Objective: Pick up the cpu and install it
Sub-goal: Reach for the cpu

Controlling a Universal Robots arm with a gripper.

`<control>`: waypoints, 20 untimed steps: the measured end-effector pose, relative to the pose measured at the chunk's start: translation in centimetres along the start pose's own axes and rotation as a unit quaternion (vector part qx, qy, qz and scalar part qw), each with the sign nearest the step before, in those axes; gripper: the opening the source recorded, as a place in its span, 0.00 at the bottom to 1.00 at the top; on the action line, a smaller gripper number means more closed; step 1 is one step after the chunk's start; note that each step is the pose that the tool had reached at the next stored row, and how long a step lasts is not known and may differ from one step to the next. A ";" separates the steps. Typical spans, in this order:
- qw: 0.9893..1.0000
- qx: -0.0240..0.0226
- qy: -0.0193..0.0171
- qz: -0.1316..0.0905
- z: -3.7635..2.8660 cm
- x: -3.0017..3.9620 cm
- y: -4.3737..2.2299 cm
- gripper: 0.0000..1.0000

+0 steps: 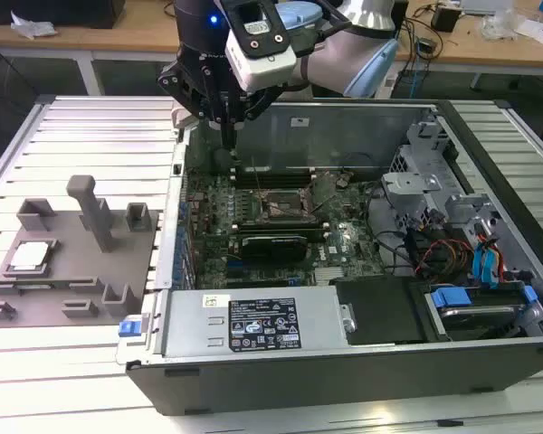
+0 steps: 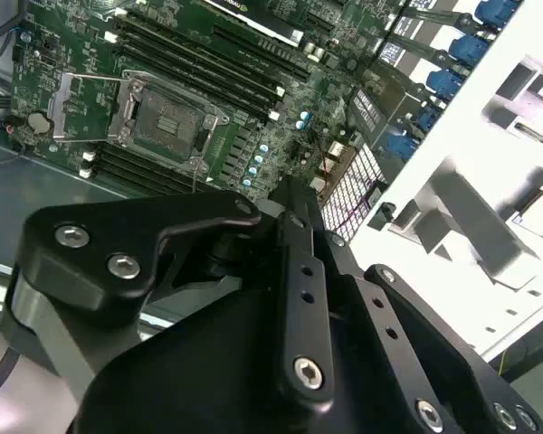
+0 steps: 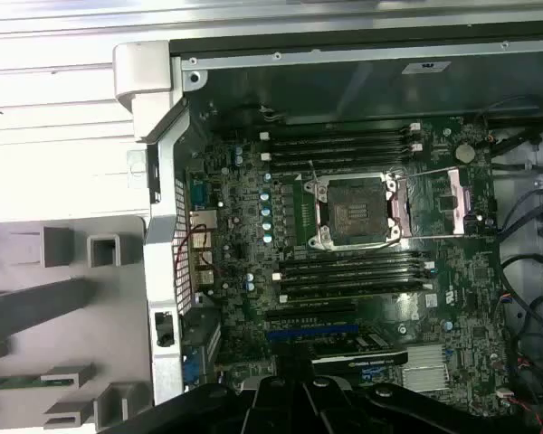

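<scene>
I see a pale silvery square cpu (image 1: 32, 256), a grey plastic fixture tray (image 1: 77, 278), a green circuit board (image 1: 253, 212), blue plastic latches (image 1: 452, 297), and my black gripper (image 1: 230, 140).

Pincer (image 3: 299, 391) cropped by the first wrist view's edge; grey fixture (image 3: 109, 330) too, perhaps half of it

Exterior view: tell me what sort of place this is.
Probably a robotics lab or workshop: an open computer case lies on a slatted metal table, a grey fixture plate beside it holds the cpu, and wooden workbenches with cables stand behind.
</scene>
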State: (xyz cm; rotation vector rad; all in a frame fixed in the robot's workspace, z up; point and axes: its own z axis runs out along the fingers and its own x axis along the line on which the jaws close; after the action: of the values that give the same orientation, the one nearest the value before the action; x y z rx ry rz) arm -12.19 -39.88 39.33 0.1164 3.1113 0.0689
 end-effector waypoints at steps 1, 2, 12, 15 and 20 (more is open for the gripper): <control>1.000 0.000 0.000 0.000 0.00 0.00 0.00 0.11; 1.000 0.000 0.000 0.000 0.00 0.00 0.00 0.11; 1.000 0.000 -0.001 0.000 0.00 0.02 0.23 0.11; 1.000 0.000 -0.001 0.000 0.01 0.17 0.26 0.11; 1.000 0.000 -0.001 0.000 -0.01 0.85 0.21 0.11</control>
State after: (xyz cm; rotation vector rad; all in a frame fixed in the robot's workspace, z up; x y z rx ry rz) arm -13.02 -39.61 39.32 0.1166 3.1101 0.0691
